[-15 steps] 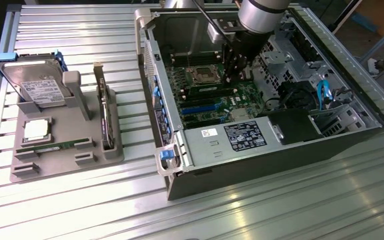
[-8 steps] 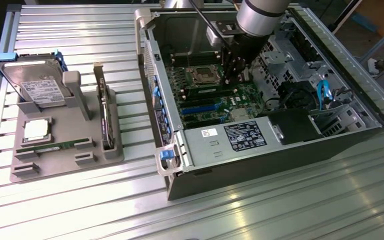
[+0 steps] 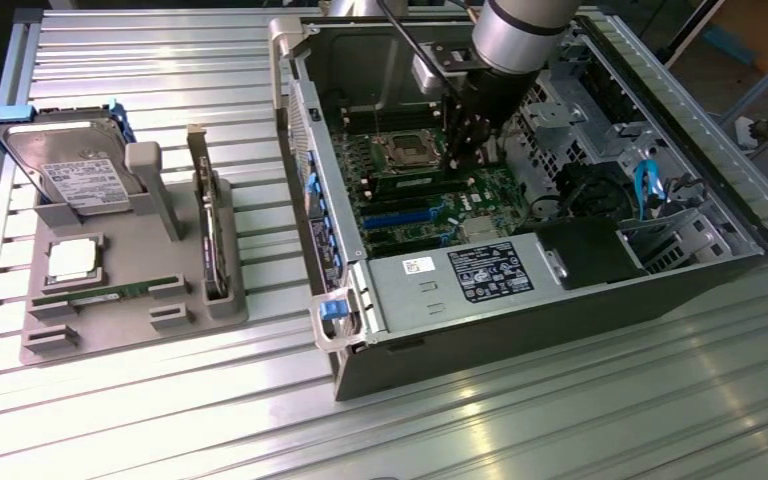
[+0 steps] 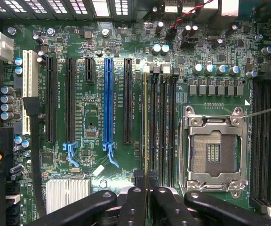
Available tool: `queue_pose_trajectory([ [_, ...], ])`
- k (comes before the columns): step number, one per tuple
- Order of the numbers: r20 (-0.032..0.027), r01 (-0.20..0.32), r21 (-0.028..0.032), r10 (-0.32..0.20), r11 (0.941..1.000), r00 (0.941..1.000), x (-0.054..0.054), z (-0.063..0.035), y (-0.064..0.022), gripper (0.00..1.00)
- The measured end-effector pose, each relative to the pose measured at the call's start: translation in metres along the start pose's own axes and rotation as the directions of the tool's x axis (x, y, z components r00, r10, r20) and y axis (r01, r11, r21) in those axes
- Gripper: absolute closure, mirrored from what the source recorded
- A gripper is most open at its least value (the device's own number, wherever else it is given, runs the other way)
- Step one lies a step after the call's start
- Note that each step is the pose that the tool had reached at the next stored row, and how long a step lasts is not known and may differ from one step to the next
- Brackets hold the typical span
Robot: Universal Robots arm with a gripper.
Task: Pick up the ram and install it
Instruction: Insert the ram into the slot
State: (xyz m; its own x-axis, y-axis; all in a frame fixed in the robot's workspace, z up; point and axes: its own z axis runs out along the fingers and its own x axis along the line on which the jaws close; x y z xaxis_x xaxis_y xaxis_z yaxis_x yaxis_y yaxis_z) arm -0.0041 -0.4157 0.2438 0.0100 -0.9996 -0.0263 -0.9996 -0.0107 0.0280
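Reaching into the open black computer case (image 3: 558,320) on the slatted metal table (image 3: 491,430), the black two-fingered gripper (image 4: 147,183) is pinched together on the ram (image 4: 144,122), a long, thin green circuit-board stick held at one end. Around it on the green motherboard (image 4: 93,117) lie black memory slots (image 4: 163,122) just beside it, the silver square processor socket (image 4: 215,150) beyond them, and a blue expansion slot (image 4: 108,99) on the other side. The ram stands on edge, its long axis parallel with those slots; whether it is seated cannot be told. Well apart, a grey holder tray (image 3: 131,330) carries a silver hard drive (image 3: 77,180).
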Motion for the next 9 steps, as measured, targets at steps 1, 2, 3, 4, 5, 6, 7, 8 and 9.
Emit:
queue_pose_trajectory([
  [1, 0.0001, 0.000, 0.0000, 0.000, 1.0000, 1.0000, 0.0000, 0.0002, 0.0001, 0.88],
  [2, 0.0001, 0.000, 0.0000, 0.000, 1.0000, 1.0000, 0.0000, 0.0004, 0.0001, 0.88],
  [3, 0.0000, 0.000, 0.0001, 0.000, 1.0000, 1.0000, 0.0000, 0.0007, 0.0003, 0.88],
  [4, -0.0001, 0.000, 0.0000, 0.000, 1.0000, 1.0000, 0.0000, 0.0007, 0.0003, 0.88],
  [5, 0.0000, 0.000, 0.0000, 0.000, 1.0000, 1.0000, 0.0000, 0.0007, 0.0003, 0.88],
  [6, 0.0000, 0.000, 0.0000, 0.000, 1.0000, 1.0000, 0.0000, 0.0008, 0.0003, 0.88],
  [7, 0.0004, 0.000, 0.0001, 0.000, 1.0000, 1.0000, -0.0003, 0.0010, 0.0004, 0.88],
  [8, 0.0001, 0.000, 0.0000, 0.000, 1.0000, 1.0000, -0.0012, 0.0012, 0.0005, 0.88],
  [9, 0.0002, 0.000, 0.0000, 0.000, 1.0000, 1.0000, -0.0015, 0.0013, 0.0005, 0.88],
])
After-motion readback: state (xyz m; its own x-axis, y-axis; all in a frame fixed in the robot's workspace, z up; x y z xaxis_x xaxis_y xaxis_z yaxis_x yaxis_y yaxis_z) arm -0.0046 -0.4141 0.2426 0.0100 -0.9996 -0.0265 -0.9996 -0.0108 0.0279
